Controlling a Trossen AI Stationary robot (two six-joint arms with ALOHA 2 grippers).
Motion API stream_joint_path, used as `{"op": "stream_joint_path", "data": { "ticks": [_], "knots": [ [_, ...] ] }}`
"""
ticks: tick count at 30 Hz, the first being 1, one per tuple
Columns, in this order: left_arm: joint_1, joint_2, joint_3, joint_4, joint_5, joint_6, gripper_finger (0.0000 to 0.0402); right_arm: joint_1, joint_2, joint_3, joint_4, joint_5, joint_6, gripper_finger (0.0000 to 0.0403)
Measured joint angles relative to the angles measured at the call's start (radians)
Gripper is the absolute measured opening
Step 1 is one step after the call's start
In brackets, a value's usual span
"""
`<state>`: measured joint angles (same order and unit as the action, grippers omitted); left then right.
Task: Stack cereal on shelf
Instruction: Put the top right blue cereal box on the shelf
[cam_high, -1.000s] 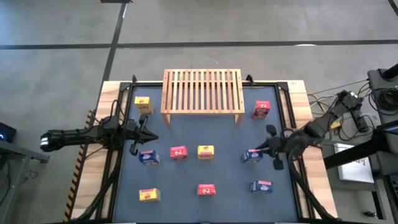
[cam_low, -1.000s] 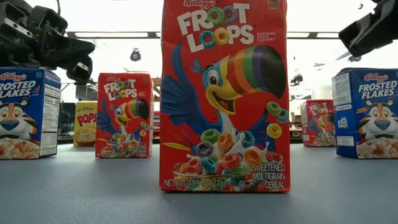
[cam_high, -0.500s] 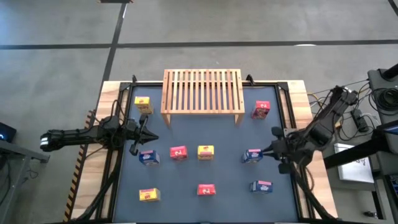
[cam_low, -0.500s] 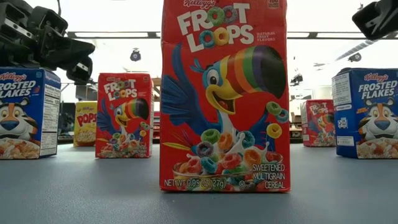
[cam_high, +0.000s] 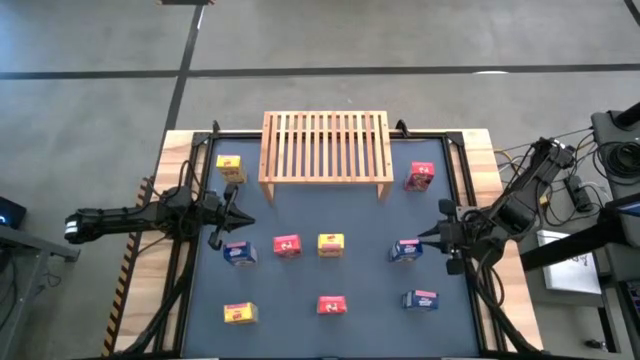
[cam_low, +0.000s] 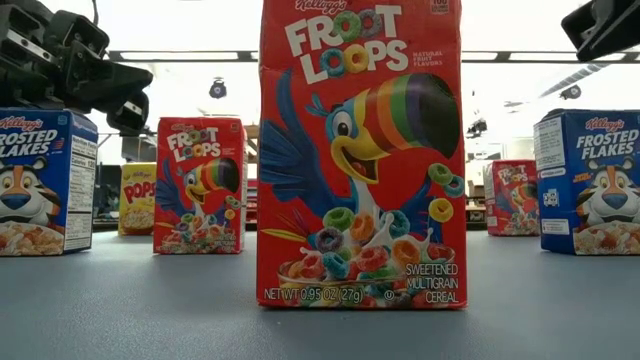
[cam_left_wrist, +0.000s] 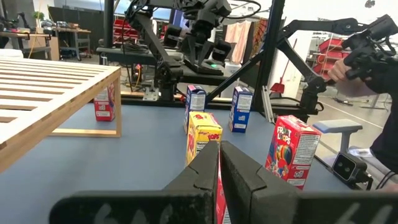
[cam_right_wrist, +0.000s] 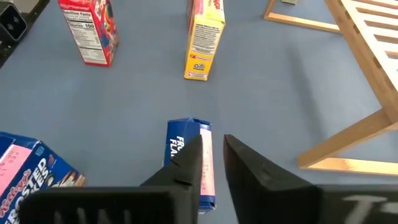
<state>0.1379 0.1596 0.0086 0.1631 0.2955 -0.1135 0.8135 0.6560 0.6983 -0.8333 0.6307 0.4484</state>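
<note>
The low light-wood slatted shelf (cam_high: 325, 145) stands at the middle of the far edge of the blue-topped bench (cam_high: 370, 300), and its top is bare, so I judge that the stacking is not yet begun. The small cardboard cereal boxes stand upright and well apart over the bench, which leaves room for a claw to come around each one: a yellow box (cam_high: 229, 167) near the far left corner, a red box (cam_high: 419, 177) near the far right corner beside the shelf leg, a red box (cam_high: 287, 245) and a yellow box (cam_high: 331, 243) in the middle, a blue box (cam_high: 238, 253) toward the left edge and another toward the right edge, and a yellow (cam_high: 238, 313), a red (cam_high: 331, 305) and a blue box (cam_high: 420, 299) along the near edge. I count nine boxes in the high view. The right claw (cam_high: 438, 243) is by the right edge, just beside a blue box (cam_right_wrist: 189, 163) and pointing at it; its fingers are nearly closed with only a narrow gap, and they hold nothing. This looks to me like an approach to this box, so the fingers must open wider before they can take it. The left claw (cam_high: 226, 212) waits over the left edge, just above the blue box there, its fingers also almost together and empty.
</note>
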Motion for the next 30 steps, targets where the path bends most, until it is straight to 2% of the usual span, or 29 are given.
{"op": "stream_joint_path", "data": {
  "ticks": [9, 16, 23, 30],
  "knots": [
    [0.000, 0.000, 0.000, 0.000, 0.000, 0.000, 0.0000, 0.004, 0.000, -0.009, 0.020, 0.031, -0.001, 0.0197],
    [0.000, 0.000, 0.000, 0.000, 0.000, 0.000, 0.0000, 0.069, -0.033, -0.156, 0.146, 0.153, 0.010, 0.0221],
    [0.000, 0.000, 0.000, 0.000, 0.000, 0.000, 0.0000, 0.101, -0.086, -0.219, 0.225, 0.156, 0.074, 0.0242],
    [0.000, 0.000, 0.000, 0.000, 0.000, 0.000, 0.0000, 0.103, -0.106, -0.230, 0.225, 0.173, 0.130, 0.0297]
  ]
}}
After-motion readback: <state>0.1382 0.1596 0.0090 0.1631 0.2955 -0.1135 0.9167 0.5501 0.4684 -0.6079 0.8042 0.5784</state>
